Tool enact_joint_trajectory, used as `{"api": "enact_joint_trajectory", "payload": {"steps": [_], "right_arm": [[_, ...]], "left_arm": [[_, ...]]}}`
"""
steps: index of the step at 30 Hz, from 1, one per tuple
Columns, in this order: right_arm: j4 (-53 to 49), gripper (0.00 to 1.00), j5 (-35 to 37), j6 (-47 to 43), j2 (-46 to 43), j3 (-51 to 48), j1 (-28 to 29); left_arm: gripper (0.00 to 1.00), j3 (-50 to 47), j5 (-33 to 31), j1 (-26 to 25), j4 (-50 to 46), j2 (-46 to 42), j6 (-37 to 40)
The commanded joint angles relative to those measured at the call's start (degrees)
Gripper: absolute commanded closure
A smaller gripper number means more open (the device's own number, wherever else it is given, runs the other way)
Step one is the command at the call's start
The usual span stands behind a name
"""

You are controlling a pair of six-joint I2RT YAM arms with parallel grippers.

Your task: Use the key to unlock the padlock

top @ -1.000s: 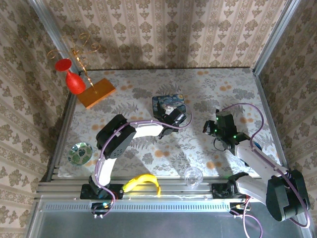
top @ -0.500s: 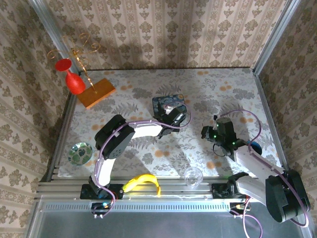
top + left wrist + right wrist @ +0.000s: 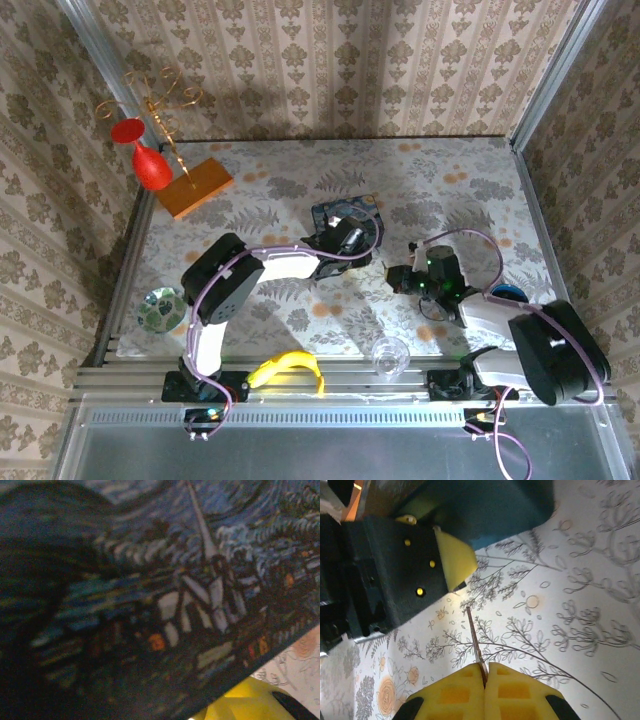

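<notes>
While right fingers point(image 3: 455, 695) pinch key point(image 3: 474, 637), tin edge point(image 3: 515, 526) near, table point(image 3: 570, 605) between

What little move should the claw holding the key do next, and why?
Probably ease the right claw forward a little, toward the blue painted tin that the left claw is at. Its yellow pads are shut on the thin silvery key, and the key's tip hangs over the flowery tablecloth, short of the tin.

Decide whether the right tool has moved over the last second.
Yes: the right tool has shifted left, from right of the clear cup to directly beyond it.
</notes>
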Motion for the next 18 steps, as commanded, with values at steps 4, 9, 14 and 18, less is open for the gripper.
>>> {"api": "enact_joint_trajectory", "payload": {"steps": [4,9,14,18], "right_arm": [[10.2,1.00,-3.7,-1.8,7.9,-0.6,1.8],[12.2,1.00,-1.7,-1.9,9.3,-1.0,2.6],[13.3,1.00,-0.7,-2.7,9.2,-0.8,2.8],[12.9,1.00,-0.8,-3.1,10.0,0.2,2.9]], "left_arm": [[0.78,-1.7,3.5,1.1,5.8,-3.2,-5.8],[0.79,-2.0,4.3,1.6,6.6,-3.3,-6.6],[0.79,-1.9,4.7,1.8,6.8,-3.3,-6.7],[0.79,-2.3,5.1,1.8,7.7,-3.3,-7.6]]}}
